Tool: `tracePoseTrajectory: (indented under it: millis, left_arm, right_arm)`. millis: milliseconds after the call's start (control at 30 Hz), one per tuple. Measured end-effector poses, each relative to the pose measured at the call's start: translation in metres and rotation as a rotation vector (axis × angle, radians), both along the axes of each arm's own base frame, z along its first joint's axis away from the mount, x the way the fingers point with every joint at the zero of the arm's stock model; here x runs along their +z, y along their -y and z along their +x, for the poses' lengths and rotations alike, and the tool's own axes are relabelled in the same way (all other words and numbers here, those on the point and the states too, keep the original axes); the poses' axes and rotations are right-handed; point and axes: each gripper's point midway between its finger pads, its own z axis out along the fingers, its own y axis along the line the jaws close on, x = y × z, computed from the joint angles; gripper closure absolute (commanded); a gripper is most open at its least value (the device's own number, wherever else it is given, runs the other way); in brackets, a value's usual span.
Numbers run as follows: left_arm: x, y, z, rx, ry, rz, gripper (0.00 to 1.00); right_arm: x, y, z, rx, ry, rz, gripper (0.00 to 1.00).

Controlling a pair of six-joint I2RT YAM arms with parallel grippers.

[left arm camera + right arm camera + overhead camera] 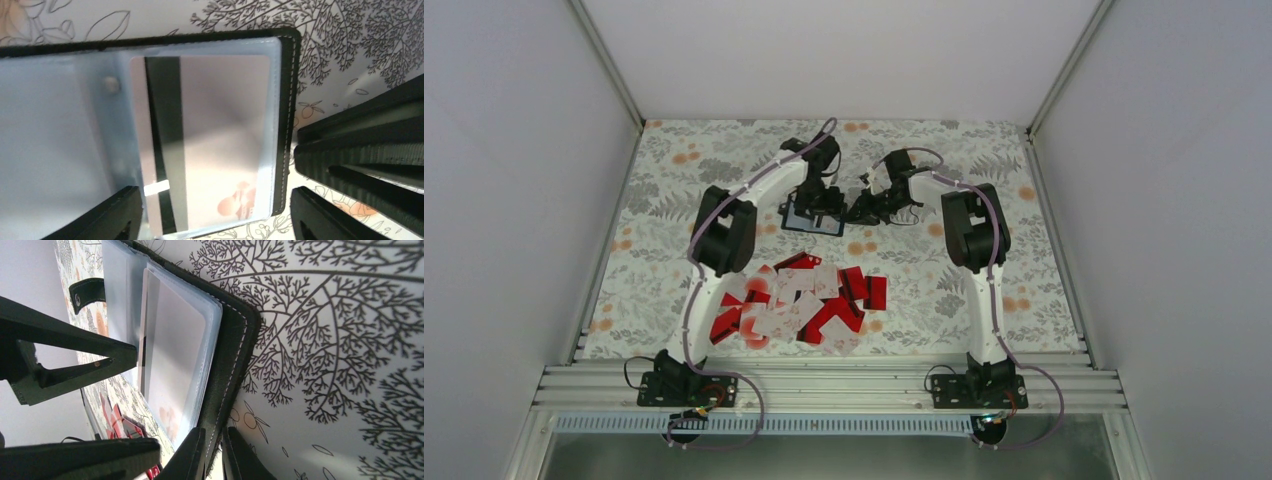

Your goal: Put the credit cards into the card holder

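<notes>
The black card holder (808, 224) lies open at the table's far middle, its pale sleeves up. In the left wrist view a pale credit card (220, 130) with a dark stripe sits inside the holder's (289, 100) clear sleeve. My left gripper (215, 217) hovers open over that sleeve, one finger above the sleeves and the other past the holder's right edge. My right gripper (214, 455) is shut on the edge of the holder's black cover (232, 340). Several loose red and white credit cards (799, 305) lie piled near the front.
A floral cloth (944, 280) covers the table, with white walls on three sides. Both arms (724, 235) reach to the far middle and their grippers (861, 210) stand close together at the holder. The holder's snap strap (87, 290) sticks out on its left side.
</notes>
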Motion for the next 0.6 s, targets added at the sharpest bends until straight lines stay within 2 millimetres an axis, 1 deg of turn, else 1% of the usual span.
tracePoseTrajectory:
  millis: [100, 267, 400, 600]
  left_arm:
    - [0.004, -0.009, -0.005, 0.003, 0.007, -0.002, 0.33]
    - [0.016, -0.024, -0.011, 0.005, 0.042, -0.009, 0.43]
    - [0.025, -0.031, -0.006, 0.004, 0.082, -0.019, 0.52]
    - [0.027, -0.043, 0.004, 0.008, 0.116, -0.027, 0.56]
  right_arm:
    - [0.001, 0.001, 0.0, -0.002, 0.003, -0.005, 0.87]
    - [0.003, 0.003, -0.001, -0.009, 0.014, -0.025, 0.84]
    - [0.004, 0.004, 0.0, -0.012, 0.017, -0.033, 0.84]
    - [0.008, 0.003, -0.001, -0.015, 0.013, -0.025, 0.83]
